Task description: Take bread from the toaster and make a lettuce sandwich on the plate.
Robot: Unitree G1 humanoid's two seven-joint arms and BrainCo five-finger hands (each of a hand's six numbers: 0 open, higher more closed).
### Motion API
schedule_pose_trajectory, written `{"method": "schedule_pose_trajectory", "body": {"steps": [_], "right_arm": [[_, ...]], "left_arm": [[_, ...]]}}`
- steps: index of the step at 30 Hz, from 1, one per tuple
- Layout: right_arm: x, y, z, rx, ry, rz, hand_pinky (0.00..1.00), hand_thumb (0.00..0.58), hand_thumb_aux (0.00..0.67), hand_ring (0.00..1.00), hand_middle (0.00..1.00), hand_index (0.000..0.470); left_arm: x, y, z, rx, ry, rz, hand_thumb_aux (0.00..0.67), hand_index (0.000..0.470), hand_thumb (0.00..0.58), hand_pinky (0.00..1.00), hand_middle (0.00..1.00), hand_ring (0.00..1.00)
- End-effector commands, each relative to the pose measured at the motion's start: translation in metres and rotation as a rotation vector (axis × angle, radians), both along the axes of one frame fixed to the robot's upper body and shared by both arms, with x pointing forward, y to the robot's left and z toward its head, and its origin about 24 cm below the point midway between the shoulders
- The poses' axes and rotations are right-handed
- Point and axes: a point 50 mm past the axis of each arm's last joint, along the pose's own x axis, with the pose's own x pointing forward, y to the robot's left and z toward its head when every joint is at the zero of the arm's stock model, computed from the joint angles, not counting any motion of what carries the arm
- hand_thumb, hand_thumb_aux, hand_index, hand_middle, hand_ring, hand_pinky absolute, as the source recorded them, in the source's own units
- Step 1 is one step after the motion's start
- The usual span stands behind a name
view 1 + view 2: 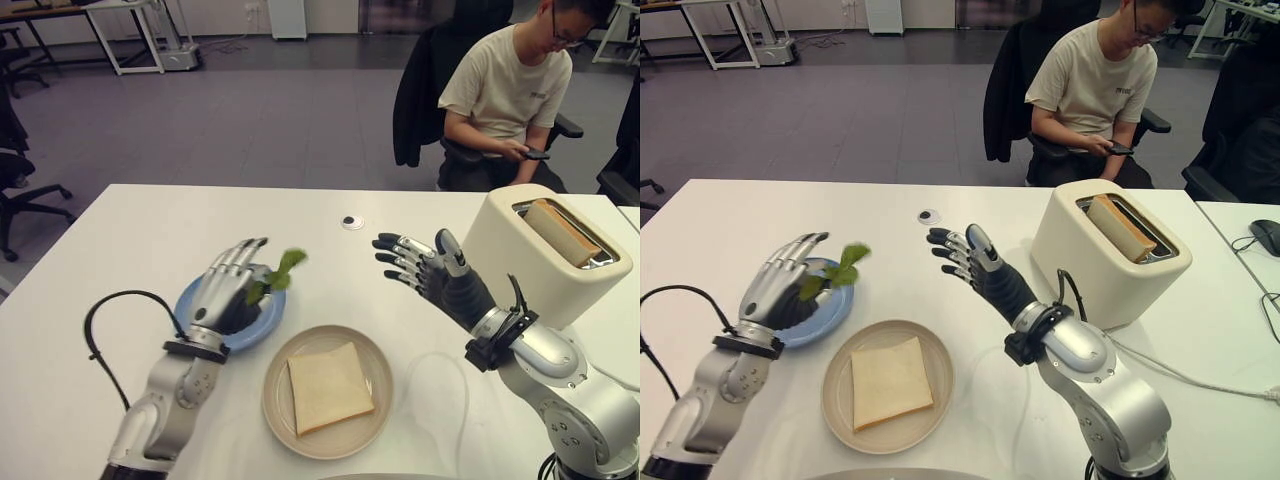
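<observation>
My left hand (225, 290) hovers over a blue plate (264, 326) at the left and pinches a green lettuce leaf (276, 277), which sticks out to the right of its fingers. On the beige plate (376, 358) in front lies one slice of bread (330, 387), flat and bare. The cream toaster (505, 262) stands at the right with another slice (560, 232) upright in its slot. Between the plates and the toaster my right hand (430, 270) is held above the table, open, fingers spread toward the left, holding nothing.
A small round black-and-white disc (351, 222) lies on the white table (150, 230) behind the hands. A black cable (100, 322) loops by my left forearm. A thin white cord (1200, 378) trails from the toaster on the right.
</observation>
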Motion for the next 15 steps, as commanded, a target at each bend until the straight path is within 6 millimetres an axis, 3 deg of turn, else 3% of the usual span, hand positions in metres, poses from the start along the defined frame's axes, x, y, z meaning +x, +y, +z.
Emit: {"method": "schedule_pose_trajectory", "body": {"steps": [1,9,15], "right_arm": [[0.011,-0.019,0.014,0.007,-0.040,-0.067,0.00,0.000,0.000,0.00,0.00,0.000],[0.025,-0.064,0.046,-0.007,-0.138,-0.218,0.00,0.000,0.000,0.00,0.00,0.000],[0.029,-0.080,0.052,-0.047,-0.155,-0.281,0.00,0.000,0.000,0.00,0.00,0.000]], "left_arm": [[-0.024,-0.022,-0.015,0.069,0.063,-0.101,0.667,0.468,0.580,0.00,0.00,0.00],[-0.053,-0.024,-0.025,0.169,0.159,-0.190,0.670,0.470,0.580,0.00,0.00,0.00],[-0.061,-0.018,-0.020,0.209,0.186,-0.217,0.670,0.470,0.580,0.00,0.00,0.00]]}}
